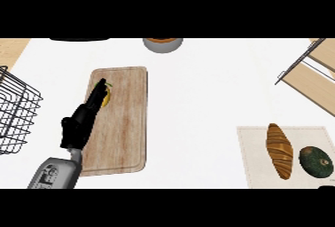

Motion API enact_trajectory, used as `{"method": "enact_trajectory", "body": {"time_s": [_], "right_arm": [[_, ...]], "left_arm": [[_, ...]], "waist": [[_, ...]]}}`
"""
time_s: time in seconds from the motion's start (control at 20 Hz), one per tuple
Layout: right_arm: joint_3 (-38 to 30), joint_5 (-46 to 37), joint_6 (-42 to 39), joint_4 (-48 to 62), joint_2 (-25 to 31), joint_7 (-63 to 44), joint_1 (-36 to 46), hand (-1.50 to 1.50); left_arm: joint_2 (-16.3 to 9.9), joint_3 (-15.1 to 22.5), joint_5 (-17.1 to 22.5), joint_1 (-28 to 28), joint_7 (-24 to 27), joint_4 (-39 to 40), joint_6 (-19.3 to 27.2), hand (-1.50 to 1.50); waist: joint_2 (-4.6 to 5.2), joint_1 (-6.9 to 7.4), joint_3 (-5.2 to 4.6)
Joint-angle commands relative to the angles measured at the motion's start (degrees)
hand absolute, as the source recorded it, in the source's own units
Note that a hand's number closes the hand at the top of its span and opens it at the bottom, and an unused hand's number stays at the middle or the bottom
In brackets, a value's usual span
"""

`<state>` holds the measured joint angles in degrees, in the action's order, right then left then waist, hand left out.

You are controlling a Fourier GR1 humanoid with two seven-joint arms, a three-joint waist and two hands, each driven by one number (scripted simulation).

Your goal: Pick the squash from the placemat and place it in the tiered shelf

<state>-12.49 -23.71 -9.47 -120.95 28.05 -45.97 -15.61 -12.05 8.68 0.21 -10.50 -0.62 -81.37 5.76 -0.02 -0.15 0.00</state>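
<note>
The squash (pixel 316 162), dark green and round, lies on the beige placemat (pixel 252 135) at the lower right, beside a long brown bread loaf (pixel 279 150). The tiered shelf (pixel 314 73), light wood with dark metal bars, enters from the upper right corner. My left hand (pixel 79 124) stretches over a wooden cutting board (pixel 127 119) at the left, far from the squash. Its fingers are straight and cover part of a small yellow item (pixel 107 95). Only a dark sliver of my right hand (pixel 326 187) shows at the lower right edge, just below the placemat.
A black wire basket (pixel 16 117) stands at the left edge. A grey round pot (pixel 162 44) sits at the top centre, and a dark object (pixel 78 39) lies at the top left. White counter separates the board from the placemat.
</note>
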Motion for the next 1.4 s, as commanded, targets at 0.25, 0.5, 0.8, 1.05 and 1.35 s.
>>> {"method": "enact_trajectory", "body": {"time_s": [0.25,0.5,0.8,1.05,1.35], "right_arm": [[-3.2,-3.8,-4.0,4.4,-5.0,6.8,-0.6,-1.5],[0.5,-11.2,-2.9,5.3,-8.8,6.3,-1.6,-1.5],[-3.2,-11.3,-4.9,9.5,-8.9,10.3,0.2,-1.5],[-6.3,-12.2,-4.8,12.3,-9.0,14.8,-0.5,-1.5],[-1.9,-18.6,-3.6,18.4,-12.0,11.8,7.3,-1.5]], "left_arm": [[1.4,-3.4,-1.6,-0.9,1.0,2.8,-3.0,0.0],[3.9,-2.1,-3.6,-2.3,-3.9,-2.0,-1.4,0.0],[4.2,-4.2,-5.2,0.8,5.4,4.1,-3.0,0.0],[3.5,-5.1,-4.5,2.4,0.2,-2.4,-4.8,0.0],[4.2,-5.3,-5.5,4.4,0.2,-4.2,-5.7,0.0]], "waist": [[0.0,-0.18,0.0],[-0.02,-0.11,0.01],[0.02,-0.15,-0.01],[-0.03,-0.1,0.0],[0.0,0.21,0.0]]}}
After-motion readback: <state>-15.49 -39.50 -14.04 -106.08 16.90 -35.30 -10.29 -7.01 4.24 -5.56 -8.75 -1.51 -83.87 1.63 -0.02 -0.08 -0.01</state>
